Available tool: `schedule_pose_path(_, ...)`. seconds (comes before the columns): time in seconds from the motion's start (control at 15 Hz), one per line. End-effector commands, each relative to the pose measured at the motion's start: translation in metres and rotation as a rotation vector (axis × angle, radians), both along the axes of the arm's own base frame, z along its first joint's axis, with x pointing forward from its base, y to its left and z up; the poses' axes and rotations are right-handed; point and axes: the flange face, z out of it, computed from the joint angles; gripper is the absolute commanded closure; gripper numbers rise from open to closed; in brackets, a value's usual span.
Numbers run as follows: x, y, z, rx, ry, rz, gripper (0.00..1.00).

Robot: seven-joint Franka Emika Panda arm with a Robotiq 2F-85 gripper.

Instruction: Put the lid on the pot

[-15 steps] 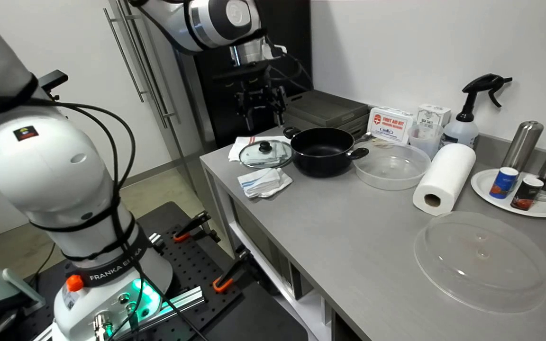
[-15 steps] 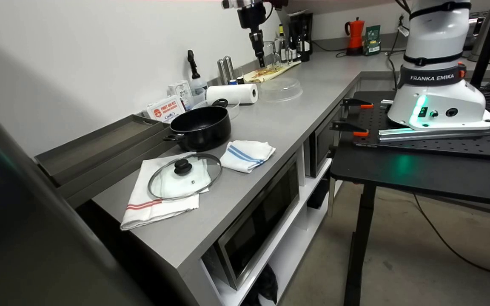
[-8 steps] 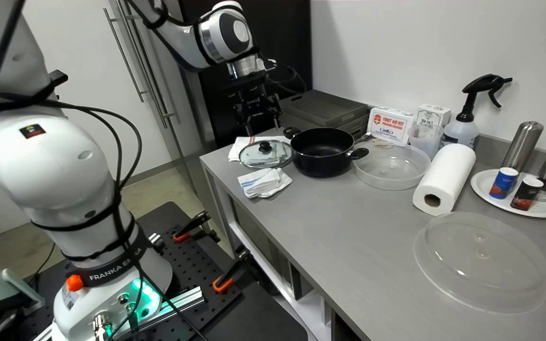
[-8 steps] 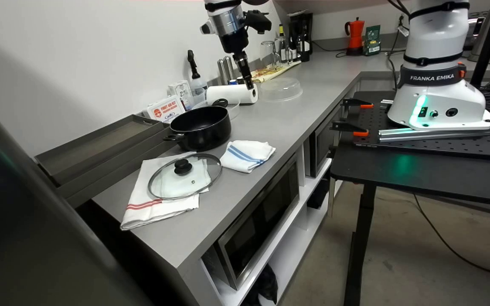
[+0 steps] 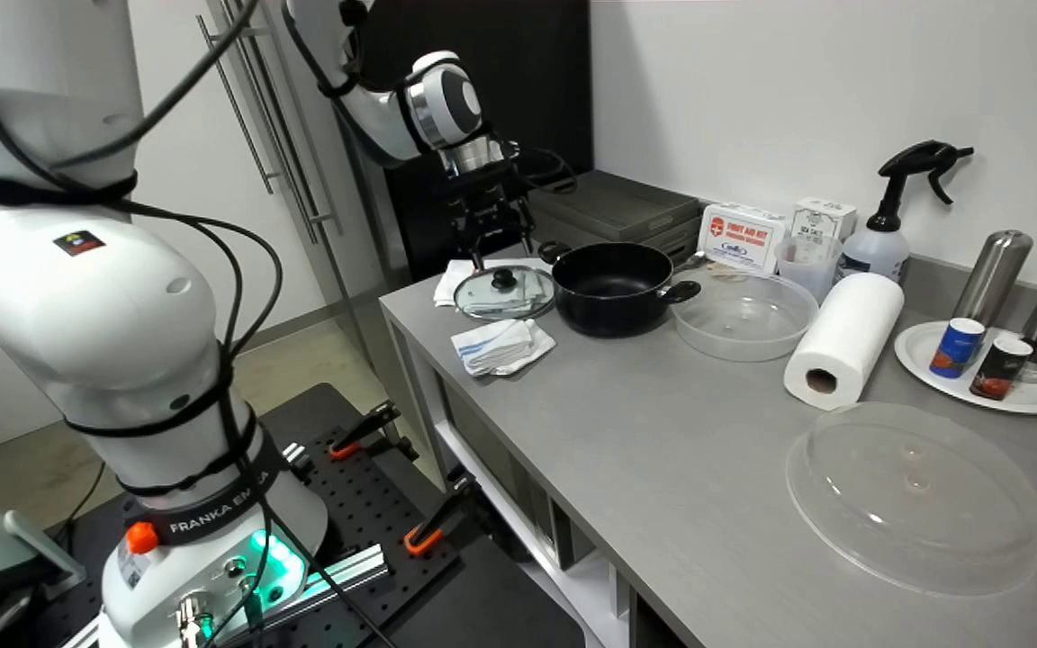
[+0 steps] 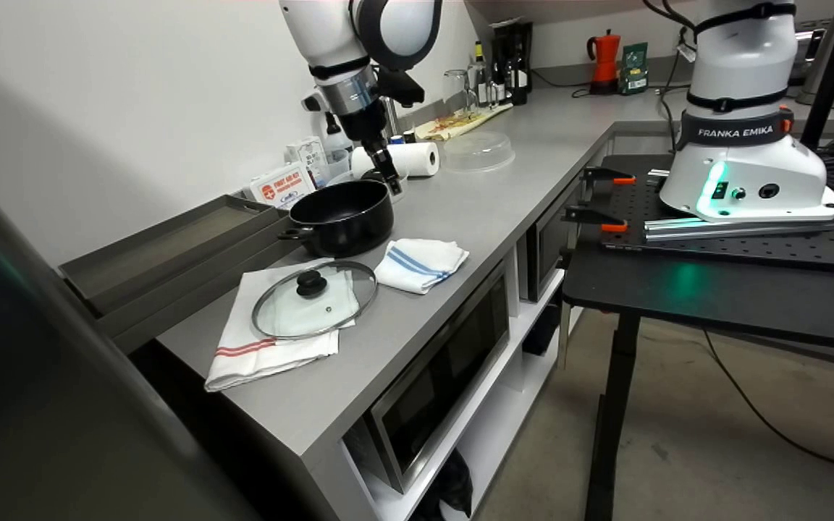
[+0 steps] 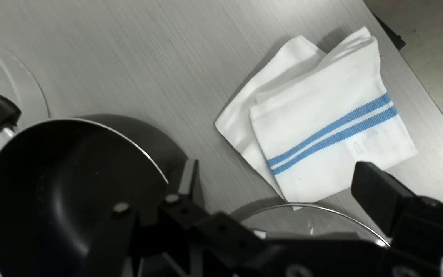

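Observation:
The clear glass lid (image 5: 523,301) with dark knob lies on the grey counter, partly over a white towel, in both exterior views (image 6: 326,307). The black pot (image 5: 613,310) stands open beside it, dark inside (image 6: 348,230). My gripper (image 5: 504,255) is open and empty, fingers pointing down, above the counter near the lid. In an exterior view its fingertips (image 6: 394,189) overlap the pot's rim in the picture. In the wrist view the spread fingers (image 7: 279,179) frame the lid's far edge (image 7: 313,215); the knob is hidden behind the gripper. The pot (image 7: 71,173) is at the left there.
A blue-striped folded towel (image 7: 333,127) lies close to lid and pot. The red-striped towel (image 6: 243,347) is under the lid. Dark stacked trays (image 5: 635,200), a clear shallow dish (image 5: 743,337) and a paper towel roll (image 5: 852,328) stand around the pot. A large clear disc (image 5: 915,531) lies farther off.
My arm and gripper have come down toward the counter and, in an exterior view, moved left toward the pot and lid. The gripper stays open. Lid, pot and towels have not moved.

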Motion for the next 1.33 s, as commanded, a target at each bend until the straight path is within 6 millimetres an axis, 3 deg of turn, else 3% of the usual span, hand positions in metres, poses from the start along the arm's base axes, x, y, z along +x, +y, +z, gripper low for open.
schedule_pose_path(0.0,0.029,0.031,-0.028,0.004,-0.016,0.050,0.00)
schedule_pose_path(0.73,0.077,0.107,-0.077,0.079,-0.029,0.134,0.00)
schedule_pose_path(1.27,0.105,0.129,-0.111,0.132,-0.029,0.159,0.00)
